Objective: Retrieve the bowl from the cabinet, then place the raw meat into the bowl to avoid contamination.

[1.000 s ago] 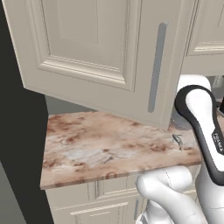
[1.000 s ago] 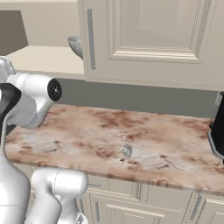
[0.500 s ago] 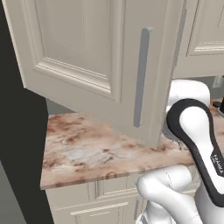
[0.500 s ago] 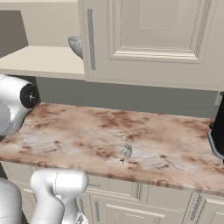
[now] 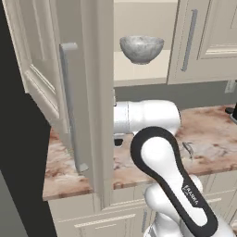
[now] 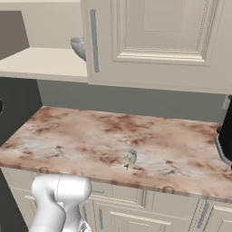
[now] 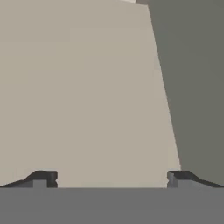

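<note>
The cabinet's left door (image 5: 95,92) stands swung wide open, edge-on to the left base view, its grey bar handle (image 5: 69,106) facing left. On the beige shelf (image 5: 139,71) inside sits the mottled grey bowl (image 5: 141,48), upright; in the right base view the bowl (image 6: 78,45) peeks out from behind the closed right door (image 6: 158,36). My arm (image 5: 148,118) reaches left behind the open door, which hides the hand. In the hand view my gripper (image 7: 112,179) is open, close to a plain beige panel, with nothing between the fingertips (image 7: 43,178). A small pale item (image 6: 131,157) lies on the counter; whether it is the raw meat I cannot tell.
The reddish marble counter (image 6: 90,140) runs below the cabinet, with cream drawers under it. A black appliance (image 6: 225,138) stands at the counter's right end. A dark wall (image 5: 23,162) lies left of the open door.
The left cabinet door has swung much further open, uncovering the bowl in the left base view. My arm has swung left with it and mostly left the right base view.
</note>
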